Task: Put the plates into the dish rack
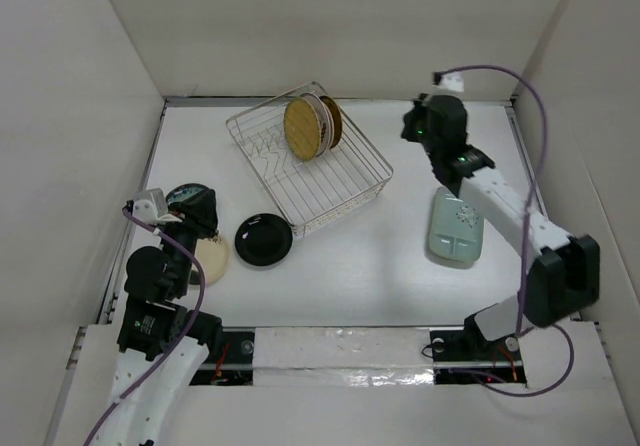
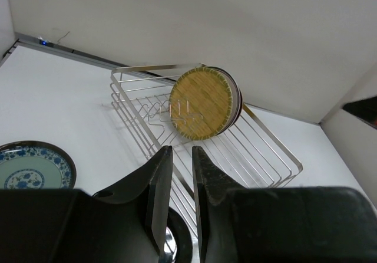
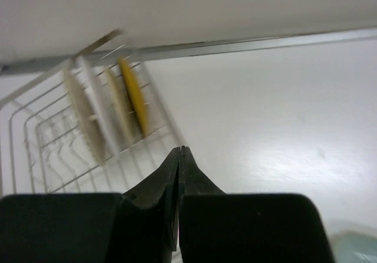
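The silver wire dish rack (image 1: 340, 181) stands at the back middle. Several plates stand on edge in its far end; the front one is a tan round (image 1: 303, 129). They also show in the left wrist view (image 2: 202, 103) and, blurred, in the right wrist view (image 3: 134, 95). A glossy black plate (image 1: 263, 239), a cream plate (image 1: 212, 262) and a teal patterned plate (image 2: 34, 168) lie on the table at the left. My left gripper (image 1: 205, 228) hovers by them, narrowly open and empty. A pale green rectangular plate (image 1: 455, 225) lies at the right. My right gripper (image 1: 410, 129) is shut and empty, raised right of the rack.
White walls enclose the table on the left, back and right. A metal strip (image 3: 247, 45) runs along the foot of the back wall. The rack (image 2: 259, 151) sits at an angle to the table edges. A purple cable (image 1: 530, 96) loops above the right arm.
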Controlling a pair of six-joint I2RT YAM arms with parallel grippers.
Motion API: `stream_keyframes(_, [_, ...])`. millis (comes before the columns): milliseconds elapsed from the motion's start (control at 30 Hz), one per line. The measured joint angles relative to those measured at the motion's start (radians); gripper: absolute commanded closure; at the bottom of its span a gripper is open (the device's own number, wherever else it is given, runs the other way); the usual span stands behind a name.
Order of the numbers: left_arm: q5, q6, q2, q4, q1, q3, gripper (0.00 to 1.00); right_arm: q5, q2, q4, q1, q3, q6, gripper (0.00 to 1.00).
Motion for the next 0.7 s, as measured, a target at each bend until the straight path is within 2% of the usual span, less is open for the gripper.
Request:
stream_keyframes(100, [0.005, 0.0, -0.014, 0.0, 0.0, 0.0, 0.82, -0.02, -0.246, 0.066, -0.172, -0.261, 0.089, 1.0])
stream_keyframes(200, [0.01, 0.0, -0.031, 0.0, 0.0, 0.0, 0.82, -0.092, -0.384, 0.091, -0.378, -0.481, 0.183, 0.97])
stream_keyframes(233, [0.013, 0.0, -0.038, 0.0, 0.0, 0.0, 0.82, -0.121, -0.403, 0.088, -0.451, -0.546, 0.206, 0.87])
stream_keyframes(267, [0.014, 0.0, -0.042, -0.001, 0.0, 0.0, 0.82, -0.152, -0.41, 0.081, -0.523, -0.603, 0.23, 0.66])
stream_keyframes(333, [0.016, 0.0, -0.053, 0.0, 0.0, 0.0, 0.82, -0.213, -0.408, 0.064, -0.656, -0.696, 0.258, 0.47])
stream_keyframes(367, [0.015, 0.0, -0.058, 0.0, 0.0, 0.0, 0.82, -0.24, -0.402, 0.047, -0.714, -0.736, 0.27, 0.34])
stream_keyframes(467, [0.016, 0.0, -0.063, 0.0, -0.01, 0.0, 0.82, -0.338, -0.38, 0.017, -0.851, -0.811, 0.285, 0.25])
stream_keyframes(533, [0.016, 0.0, -0.064, 0.0, -0.016, 0.0, 0.82, -0.387, -0.358, 0.018, -0.909, -0.837, 0.293, 0.23])
stream_keyframes(700, [0.016, 0.0, -0.069, -0.001, -0.018, 0.0, 0.82, -0.473, -0.295, 0.037, -0.932, -0.866, 0.3, 0.22])
